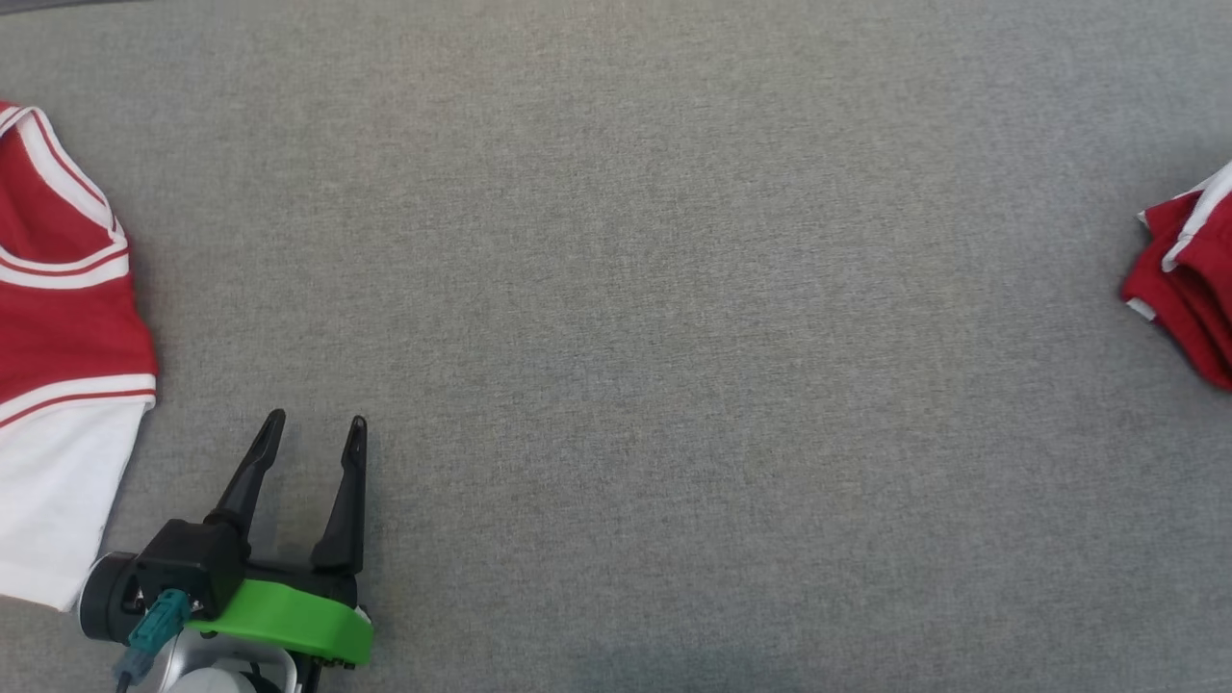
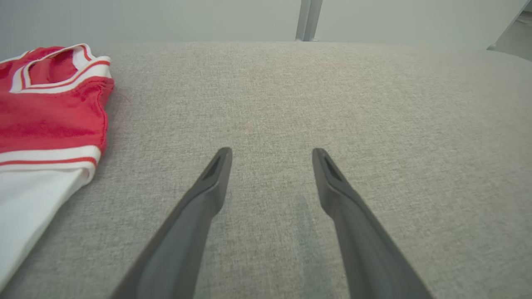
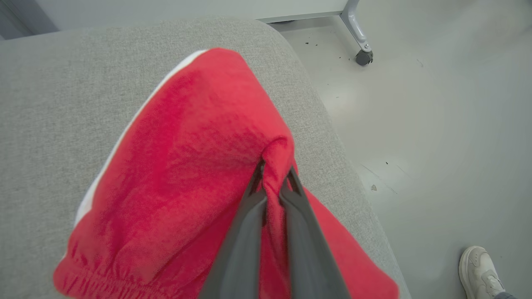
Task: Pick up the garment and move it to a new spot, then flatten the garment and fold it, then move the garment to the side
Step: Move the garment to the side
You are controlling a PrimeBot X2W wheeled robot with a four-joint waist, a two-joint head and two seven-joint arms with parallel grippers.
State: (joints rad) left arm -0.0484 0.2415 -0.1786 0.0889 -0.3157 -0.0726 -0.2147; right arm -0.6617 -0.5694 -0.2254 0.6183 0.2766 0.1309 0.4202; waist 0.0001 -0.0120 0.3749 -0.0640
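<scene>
Well, we count two garments on the grey padded surface point(image 1: 674, 289), and they lie well apart. One is the red garment point(image 3: 187, 166), with a white side stripe and a gathered waistband. It sits at the surface's right edge, close to the drop to the floor point(image 3: 436, 145). Our right gripper point(image 3: 274, 172) has its two dark fingers pinched together on a raised fold of that red cloth, which bunches up between them. The rest of the cloth spreads out below the fold.

The other is a folded red-and-white garment point(image 1: 58, 318) with striped trim and a white lower part, lying flat at the far left. Our left gripper point(image 1: 318, 419) is near its right side and apart from it. Its two fingers are spread wide, with bare grey cloth between them.

On the floor, the right wrist view shows one caster wheel point(image 3: 363, 57) at the foot of a metal leg. It also shows one pale shoe point(image 3: 478, 270) of a person, at the bottom right corner.
</scene>
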